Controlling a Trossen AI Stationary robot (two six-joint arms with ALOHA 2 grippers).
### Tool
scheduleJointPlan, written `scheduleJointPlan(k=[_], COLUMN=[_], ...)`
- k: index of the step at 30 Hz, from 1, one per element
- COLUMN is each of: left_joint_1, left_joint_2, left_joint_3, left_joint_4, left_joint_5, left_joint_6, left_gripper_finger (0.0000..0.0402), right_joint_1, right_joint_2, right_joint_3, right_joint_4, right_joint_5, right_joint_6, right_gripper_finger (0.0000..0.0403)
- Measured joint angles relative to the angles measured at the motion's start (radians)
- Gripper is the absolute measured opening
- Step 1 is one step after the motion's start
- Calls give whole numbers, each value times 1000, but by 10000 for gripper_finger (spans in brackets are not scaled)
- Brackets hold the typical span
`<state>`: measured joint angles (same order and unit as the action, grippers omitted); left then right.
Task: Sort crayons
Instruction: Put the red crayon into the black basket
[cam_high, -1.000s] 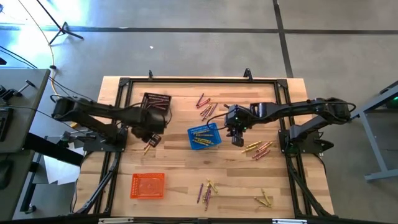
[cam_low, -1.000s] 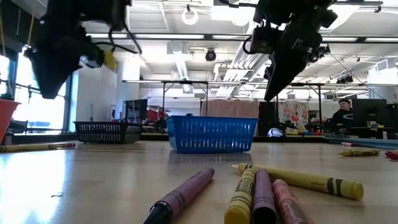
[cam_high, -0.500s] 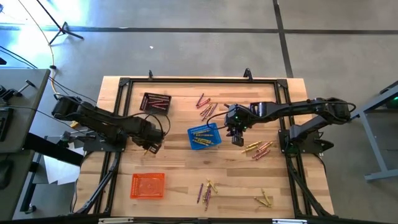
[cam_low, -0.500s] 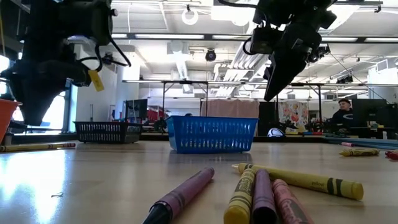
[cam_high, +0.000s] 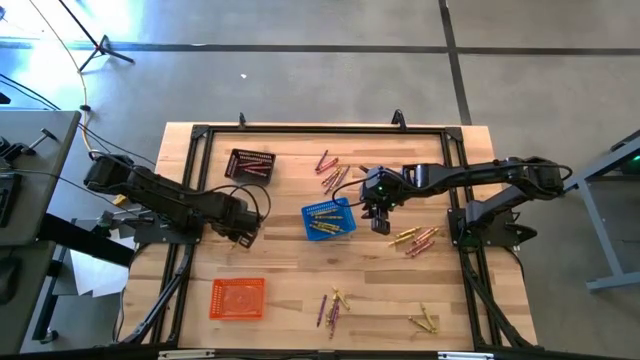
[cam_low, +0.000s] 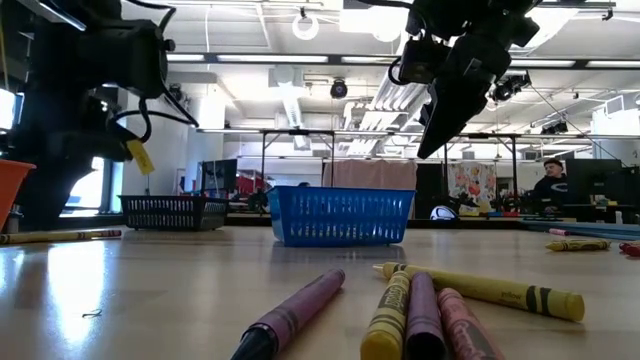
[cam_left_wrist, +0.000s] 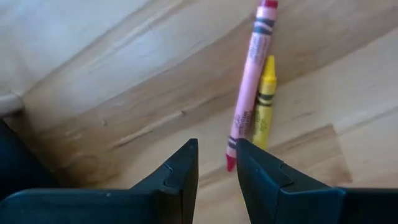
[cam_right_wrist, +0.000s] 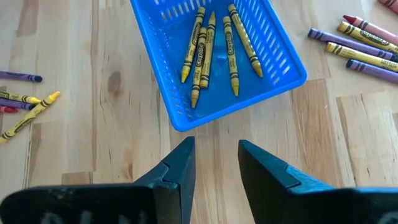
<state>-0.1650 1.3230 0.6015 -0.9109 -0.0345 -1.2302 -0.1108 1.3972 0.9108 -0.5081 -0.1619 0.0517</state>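
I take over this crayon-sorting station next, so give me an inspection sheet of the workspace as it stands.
Surface: wooden table, bare between the groups.
Job's things: yellow crayons in blue basket; loose crayons in scattered clusters; pink crayon beside a yellow crayon; black basket and orange basket.
Clutter: nothing seen.
Grippers: left gripper empty, above the pink and yellow pair; right gripper empty, near the blue basket.
Cables: cable loops on the left arm.
Surroundings: a person seated far behind.
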Motion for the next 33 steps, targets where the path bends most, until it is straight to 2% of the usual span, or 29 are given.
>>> scheduleJointPlan(k=[10,20,33], left_joint_1=[1,1,1], left_joint_2=[-1,0,86], left_joint_3=[0,0,5], left_joint_4=[73,74,127], left_joint_5=[-30,-69,-82], left_joint_6=[0,-16,-23], left_gripper_finger=[94,94,94], right_joint_1=[0,0,0], right_joint_2=[0,0,1], right_joint_3=[0,0,0], right_joint_4=[10,10,11], right_joint_5=[-3,-3,-3], right_joint_6=[0,0,0], right_gripper_finger=[107,107,107])
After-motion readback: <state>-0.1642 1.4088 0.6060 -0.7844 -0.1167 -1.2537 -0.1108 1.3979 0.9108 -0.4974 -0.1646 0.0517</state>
